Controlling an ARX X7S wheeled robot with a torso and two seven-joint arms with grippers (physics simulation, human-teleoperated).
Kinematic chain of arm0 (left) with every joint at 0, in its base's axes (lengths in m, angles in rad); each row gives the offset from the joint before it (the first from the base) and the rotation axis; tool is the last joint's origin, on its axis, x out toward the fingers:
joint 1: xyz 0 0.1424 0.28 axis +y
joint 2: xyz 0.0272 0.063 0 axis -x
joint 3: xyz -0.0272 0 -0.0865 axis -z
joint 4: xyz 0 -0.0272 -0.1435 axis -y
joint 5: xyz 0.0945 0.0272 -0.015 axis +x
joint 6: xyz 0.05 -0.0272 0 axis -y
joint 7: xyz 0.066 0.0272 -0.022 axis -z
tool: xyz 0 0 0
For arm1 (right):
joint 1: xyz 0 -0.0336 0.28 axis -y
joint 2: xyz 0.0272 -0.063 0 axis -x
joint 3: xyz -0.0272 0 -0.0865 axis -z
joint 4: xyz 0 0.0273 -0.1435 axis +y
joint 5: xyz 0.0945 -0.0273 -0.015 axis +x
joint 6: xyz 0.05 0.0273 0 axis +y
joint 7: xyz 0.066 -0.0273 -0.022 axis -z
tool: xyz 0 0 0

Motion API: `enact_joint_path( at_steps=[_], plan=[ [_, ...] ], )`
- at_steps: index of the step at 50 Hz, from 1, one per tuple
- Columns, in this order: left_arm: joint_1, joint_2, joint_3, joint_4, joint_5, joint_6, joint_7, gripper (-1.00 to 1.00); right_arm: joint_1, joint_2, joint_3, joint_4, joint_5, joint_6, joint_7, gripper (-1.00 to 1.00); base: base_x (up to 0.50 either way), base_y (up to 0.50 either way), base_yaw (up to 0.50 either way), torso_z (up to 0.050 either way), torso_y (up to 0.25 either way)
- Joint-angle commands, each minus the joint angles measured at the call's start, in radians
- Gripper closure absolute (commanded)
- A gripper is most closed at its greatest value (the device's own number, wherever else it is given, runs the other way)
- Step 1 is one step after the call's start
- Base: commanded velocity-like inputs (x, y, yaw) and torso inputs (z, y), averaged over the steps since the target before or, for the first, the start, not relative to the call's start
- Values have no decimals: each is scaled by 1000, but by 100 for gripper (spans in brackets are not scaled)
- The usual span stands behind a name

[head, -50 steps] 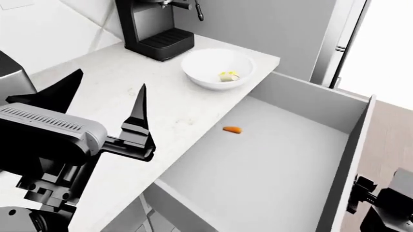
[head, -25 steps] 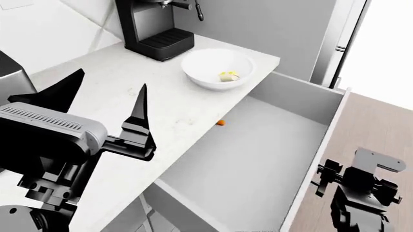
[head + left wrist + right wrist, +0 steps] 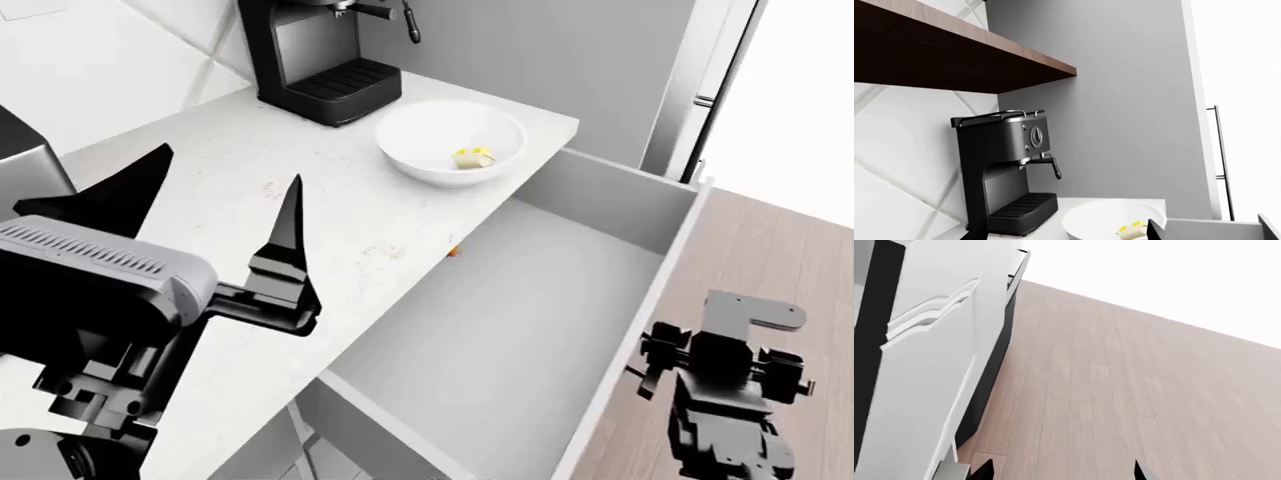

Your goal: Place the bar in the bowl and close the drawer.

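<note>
Head and left wrist views show bar (image 3: pixel 470 157) inside bowl (image 3: pixel 449 143), drawer (image 3: pixel 534 320) open

Kitchen, simulator render. White speckled countertop (image 3: pixel 334 220) runs toward 12 o'clock, black espresso machine (image 3: pixel 320 50) at far end against diagonal white tile backsplash (image 3: pixel 901 165). Dark wooden shelf (image 3: pixel 954 60) above machine. White bowl (image 3: pixel 450 142) on counter just beside machine, toward 1 o'clock. Deep grey drawer (image 3: pixel 534 310) open under counter edge at 3 o'clock. Light wood plank floor (image 3: pixel 1121 400), white cabinet fronts (image 3: pixel 934 350) alongside.
</note>
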Motion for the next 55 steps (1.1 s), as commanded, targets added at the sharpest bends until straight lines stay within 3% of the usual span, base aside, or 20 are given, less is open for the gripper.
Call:
enact_joint_path(
  at_steps=[1, 55],
  plan=[
    [12, -5, -1, -1, 7, 13, 4, -100, -64, -94, -64, 152, 72, 29, -12, -100, 0, 0, 0, 0, 0],
    [46, -14, 5, -14, 22, 52, 12, -100, -27, -264, -292, 152, 60, 25, -84, -100, 2, 1, 4, 0, 0]
  ],
)
